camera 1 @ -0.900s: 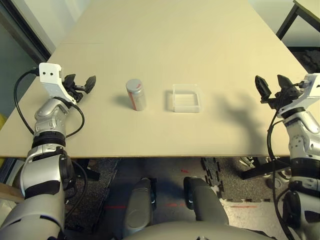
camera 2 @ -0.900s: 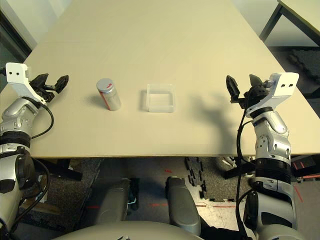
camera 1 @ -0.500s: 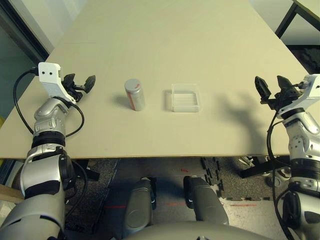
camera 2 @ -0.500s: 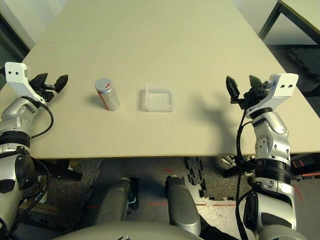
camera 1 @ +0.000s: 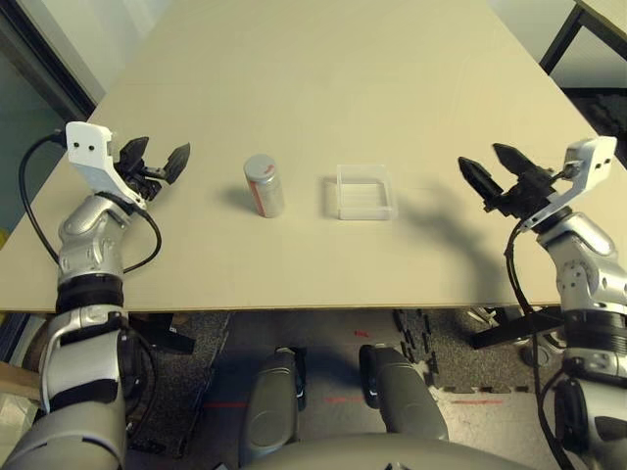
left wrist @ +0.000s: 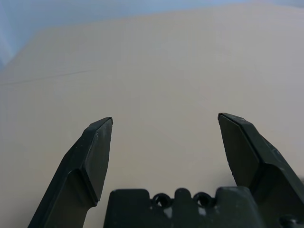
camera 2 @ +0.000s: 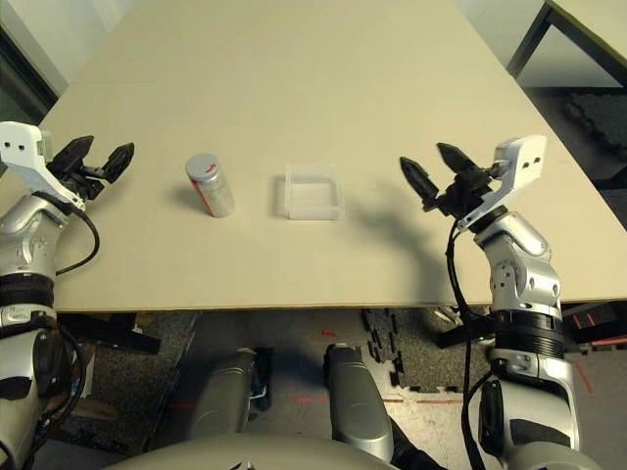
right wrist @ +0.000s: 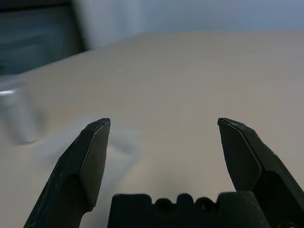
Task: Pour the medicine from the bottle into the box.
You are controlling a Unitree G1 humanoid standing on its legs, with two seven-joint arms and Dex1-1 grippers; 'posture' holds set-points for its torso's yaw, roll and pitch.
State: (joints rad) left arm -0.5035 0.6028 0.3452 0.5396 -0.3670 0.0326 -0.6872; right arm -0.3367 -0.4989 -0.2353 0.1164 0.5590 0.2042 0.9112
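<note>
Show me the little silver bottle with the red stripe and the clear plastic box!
Small silver bottle with red stripe [camera 1: 264, 184], left eye view, on its side wall.
Clear plastic square box [camera 1: 364, 210], left eye view, on its near wall.

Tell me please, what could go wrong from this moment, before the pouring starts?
1. The bottle stands upright and narrow; a sideways bump from the open left claw might tip it.
2. Its cap is on, so nothing can pour yet.
3. The clear box looks light; the open right claw could push it away.

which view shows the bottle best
The left eye view: the bottle stands upright and sharp, cap and red stripe visible. The right eye view shows it alike. The right wrist view catches it as a blur.
</note>
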